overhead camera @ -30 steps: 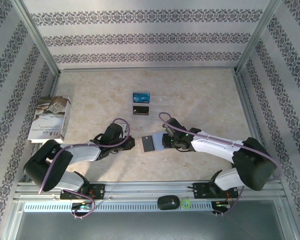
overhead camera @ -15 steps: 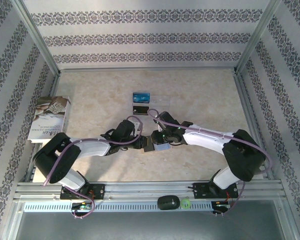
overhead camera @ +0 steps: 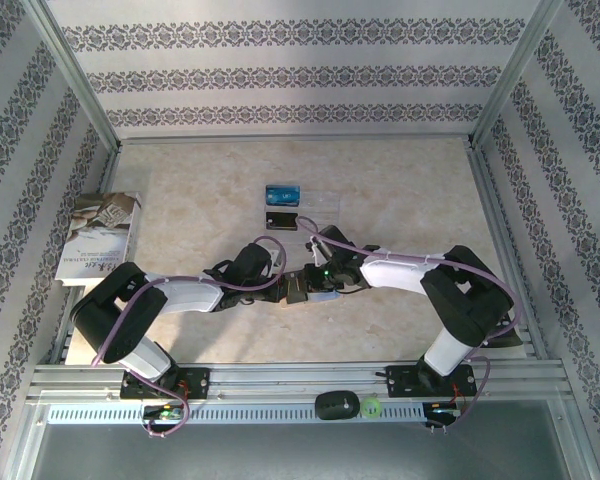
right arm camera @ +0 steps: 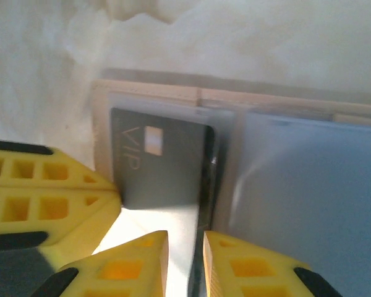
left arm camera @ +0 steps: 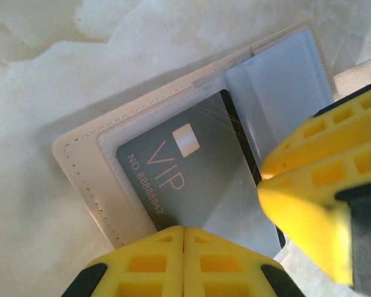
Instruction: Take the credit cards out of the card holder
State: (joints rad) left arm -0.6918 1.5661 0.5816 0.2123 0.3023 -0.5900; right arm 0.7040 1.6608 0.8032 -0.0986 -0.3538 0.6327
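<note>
Blue card and dark card are out; VIP card sits in holder, left gripper clenched (right gripper we cannot tell)

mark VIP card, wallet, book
VIP card (left arm camera: 185,185), left wrist view, middle of its dark face.
wallet (left arm camera: 89,167), left wrist view, tan stitched border.
book (overhead camera: 98,238), top view, centre of cover.

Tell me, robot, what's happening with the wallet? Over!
Left gripper shut, tips on black card. Right gripper nearly closed at wallet middle, grip unclear. Card still in its pocket; right finger overlaps its corner.
</note>
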